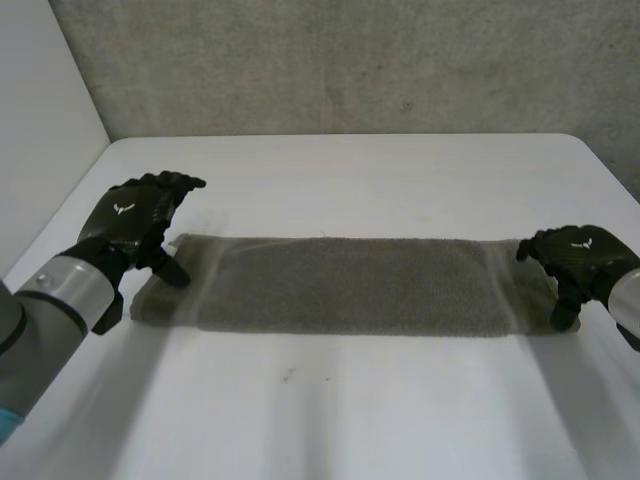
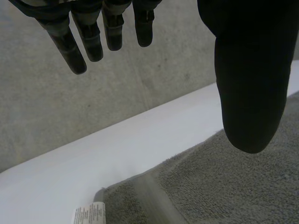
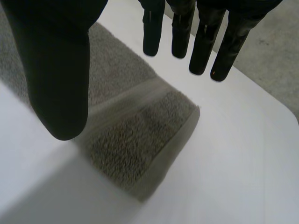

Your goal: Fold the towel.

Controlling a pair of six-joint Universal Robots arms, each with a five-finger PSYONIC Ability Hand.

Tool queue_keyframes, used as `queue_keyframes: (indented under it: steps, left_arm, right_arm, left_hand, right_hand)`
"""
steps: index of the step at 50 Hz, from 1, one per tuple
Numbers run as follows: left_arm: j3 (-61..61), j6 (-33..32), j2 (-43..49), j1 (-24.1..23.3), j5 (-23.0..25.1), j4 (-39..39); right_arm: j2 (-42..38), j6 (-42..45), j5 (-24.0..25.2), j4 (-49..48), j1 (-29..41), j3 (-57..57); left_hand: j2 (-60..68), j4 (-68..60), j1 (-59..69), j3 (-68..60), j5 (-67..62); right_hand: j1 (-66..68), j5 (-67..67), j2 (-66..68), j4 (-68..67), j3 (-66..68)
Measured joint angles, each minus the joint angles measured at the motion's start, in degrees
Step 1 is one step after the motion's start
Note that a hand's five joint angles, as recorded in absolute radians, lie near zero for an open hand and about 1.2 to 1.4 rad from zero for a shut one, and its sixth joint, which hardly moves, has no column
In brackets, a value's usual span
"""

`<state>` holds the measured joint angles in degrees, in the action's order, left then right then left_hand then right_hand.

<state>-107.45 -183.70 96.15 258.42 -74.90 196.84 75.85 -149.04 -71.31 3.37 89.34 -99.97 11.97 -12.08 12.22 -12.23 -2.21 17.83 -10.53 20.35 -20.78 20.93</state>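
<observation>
A grey towel (image 1: 350, 285) lies flat on the white table (image 1: 350, 170) as a long, narrow strip running left to right. My left hand (image 1: 135, 215) hovers over the towel's left end, open, with its thumb pointing down toward the cloth. In the left wrist view the fingers (image 2: 93, 37) and thumb (image 2: 252, 70) are spread above the towel (image 2: 233, 186) and hold nothing. My right hand (image 1: 575, 255) is at the towel's right end, also open. In the right wrist view its thumb (image 3: 56, 60) and straight fingers (image 3: 205, 42) hang above the towel's end corner (image 3: 140, 135).
A white care label (image 2: 88, 214) sticks out at the towel's left corner. A grey wall (image 1: 350, 60) runs behind the table's far edge. Bare tabletop lies in front of and behind the towel.
</observation>
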Motion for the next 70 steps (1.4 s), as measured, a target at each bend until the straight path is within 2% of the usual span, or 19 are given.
queue_keyframes:
  steps: [4, 12, 28, 32, 35, 51, 61, 64, 70]
  left_arm:
    - [-3.84, 1.73, -1.18, 0.84, 0.19, 4.17]
    - [-5.54, 1.84, -1.18, 1.02, 0.05, 6.88]
    - [-7.09, 1.57, -1.05, 0.18, 0.02, 7.05]
    - [-7.33, 1.58, -1.05, 0.11, 0.02, 7.07]
    - [-7.37, 1.59, -1.05, 0.11, 0.02, 7.07]
    - [-7.43, 1.59, -1.18, 0.23, 0.02, 7.16]
    - [-7.82, 1.57, -1.23, 0.18, 0.02, 7.48]
    - [-7.83, 1.53, -1.23, 0.17, 0.02, 7.51]
    - [-7.86, 1.5, -1.26, 0.12, 0.0, 7.52]
  right_arm:
    - [-0.5, 0.18, 1.13, -5.31, -1.79, -3.9]
    - [-4.2, 0.54, 0.87, -12.6, -2.29, -6.54]
    - [-9.02, 2.57, 0.39, -15.83, -2.46, -6.08]
    - [-9.78, 2.9, 0.35, -16.63, -2.71, -5.79]
    - [-10.5, 3.46, 0.31, -17.12, -3.47, -5.44]
    - [-12.64, 8.68, -0.28, -16.72, -10.71, -2.81]
    - [-11.08, 11.17, -5.04, -14.16, -19.42, 4.43]
    - [-10.11, 11.86, -5.36, -13.28, -18.75, 6.27]
    - [-6.39, 10.55, -5.07, -12.76, -8.13, 9.91]
  left_hand:
    - [-0.03, 0.02, -0.03, 0.0, 0.01]
    - [-0.03, 0.09, -0.03, 0.0, 0.02]
    - [-0.03, 0.09, -0.03, 0.0, 0.02]
    - [-0.03, 0.09, -0.03, 0.0, 0.02]
    - [-0.03, 0.09, -0.03, 0.0, 0.02]
    - [-0.05, 0.19, -0.03, 0.28, 0.1]
    - [-0.05, 0.19, -0.03, 0.28, 0.1]
    - [-0.05, 0.19, -0.03, 0.28, 0.1]
    - [-0.06, 0.2, -0.03, 0.28, 0.1]
  right_hand:
    - [4.38, -4.55, 5.08, -5.25, 5.1]
    - [9.12, -9.87, 11.06, -10.78, 10.83]
    - [17.99, -19.47, 21.69, -20.98, 21.04]
    - [24.33, -27.18, 29.33, -28.82, 28.89]
    - [36.58, -43.56, 45.96, -45.57, 45.38]
    - [36.59, -45.15, 46.58, -47.44, 46.75]
    - [37.22, -45.47, 46.58, -47.45, 46.74]
    - [37.22, -45.47, 46.58, -47.45, 46.74]
    - [37.22, -45.75, 46.58, -47.64, 47.04]
